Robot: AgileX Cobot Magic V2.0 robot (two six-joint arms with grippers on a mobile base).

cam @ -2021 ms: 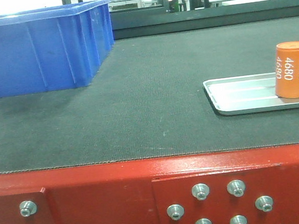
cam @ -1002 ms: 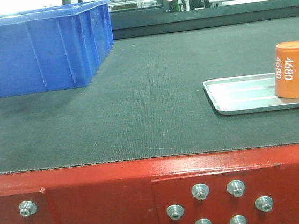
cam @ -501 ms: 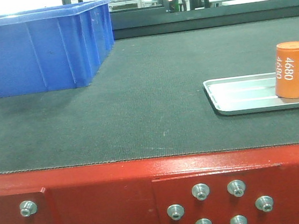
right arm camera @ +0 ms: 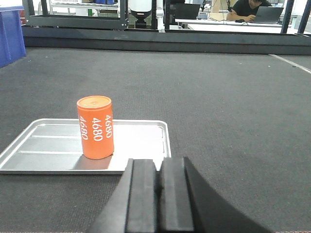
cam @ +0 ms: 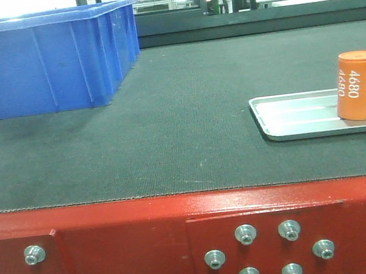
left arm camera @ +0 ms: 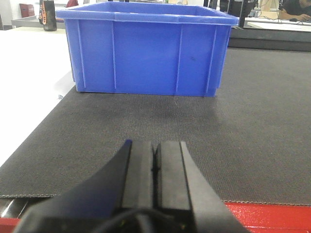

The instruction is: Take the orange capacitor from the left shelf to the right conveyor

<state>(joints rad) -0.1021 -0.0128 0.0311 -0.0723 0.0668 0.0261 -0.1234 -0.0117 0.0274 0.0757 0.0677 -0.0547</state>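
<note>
Orange capacitor (cam: 358,85) unmoved; tools pinched together.

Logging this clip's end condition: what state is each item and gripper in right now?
orange capacitor: upright on the silver tray, not held.
silver tray: flat on the conveyor belt, holding only the capacitor.
blue bin: upright on the belt, contents hidden.
conveyor belt: carrying the bin and tray.
left gripper: fingers shut, empty.
right gripper: fingers shut, empty, short of the tray.

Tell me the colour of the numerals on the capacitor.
White "4680" numerals on the orange capacitor; clearest in the right wrist view.
</note>
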